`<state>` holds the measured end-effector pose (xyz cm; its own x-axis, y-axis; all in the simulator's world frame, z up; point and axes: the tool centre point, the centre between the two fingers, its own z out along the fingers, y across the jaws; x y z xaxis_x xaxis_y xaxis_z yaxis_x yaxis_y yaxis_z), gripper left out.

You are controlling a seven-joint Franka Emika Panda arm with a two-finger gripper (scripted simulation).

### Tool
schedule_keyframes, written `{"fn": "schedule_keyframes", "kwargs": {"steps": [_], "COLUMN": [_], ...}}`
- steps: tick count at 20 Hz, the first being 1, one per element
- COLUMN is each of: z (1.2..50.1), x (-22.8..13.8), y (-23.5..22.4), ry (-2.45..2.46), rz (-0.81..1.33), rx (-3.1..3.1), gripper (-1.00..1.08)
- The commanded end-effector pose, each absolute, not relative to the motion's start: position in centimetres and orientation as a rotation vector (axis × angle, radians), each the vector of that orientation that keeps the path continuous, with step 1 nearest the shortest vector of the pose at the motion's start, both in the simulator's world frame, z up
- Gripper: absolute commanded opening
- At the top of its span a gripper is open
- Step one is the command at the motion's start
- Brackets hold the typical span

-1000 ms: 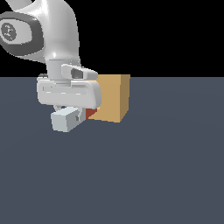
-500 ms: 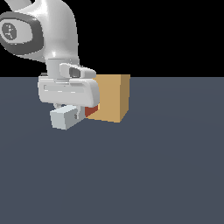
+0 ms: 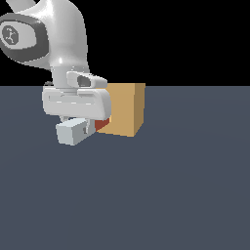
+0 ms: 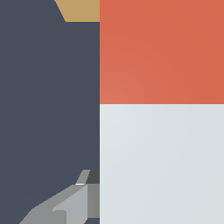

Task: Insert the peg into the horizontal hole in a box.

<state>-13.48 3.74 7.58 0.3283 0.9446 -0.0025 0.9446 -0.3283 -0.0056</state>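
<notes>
Exterior view: the gripper point(image 3: 90, 128) sits low at the box's point(image 3: 128, 107) side that faces the exterior view's left, just above the floor point(image 3: 161, 195). Much of the peg point(image 3: 101, 125) shows – its white end toward the camera, and part of its red end, right up against the box face. The horizontal hole isn't visible from here; the hand covers that face, so I can't tell whether the tip is in it or just butted against the wall.

Wrist view: the peg point(image 4: 162, 109) fills most of the picture, red end toward the box point(image 4: 81, 8), white end toward the camera. One finger point(image 4: 65, 205) shows beside the white half, flush against it. The other finger is hidden, so full closure isn't confirmed, but I judge the claw clamped narrow on the white end.

For the step in hand – pushing in – I'd keep the peg axis level and square to the face, and drive straight along that axis, slowly. Any yaw or droop will likely jam the red corner on the hole's edge. Hold the grip firm until most of the peg is sunk; don't let go early.
</notes>
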Motion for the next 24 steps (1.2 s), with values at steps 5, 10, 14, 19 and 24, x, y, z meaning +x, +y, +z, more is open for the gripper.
{"fn": "schedule_keyframes", "kwargs": {"steps": [5, 10, 14, 19, 24], "z": [7.8, 7.8, 7.9, 7.9, 8.0], "x": [-13.3, -13.0, -12.4, -11.2, -10.1], "y": [3.8, 4.6, 6.5, 10.1, 13.1], "ry": [-1.822, -1.822, -1.822, -1.823, -1.823], "rz": [0.0, 0.0, -0.002, -0.004, -0.005], "rx": [-2.557, -2.557, -2.558, -2.558, -2.558], "gripper": [-1.0, -1.0, -1.0, -1.0, -1.0]}}
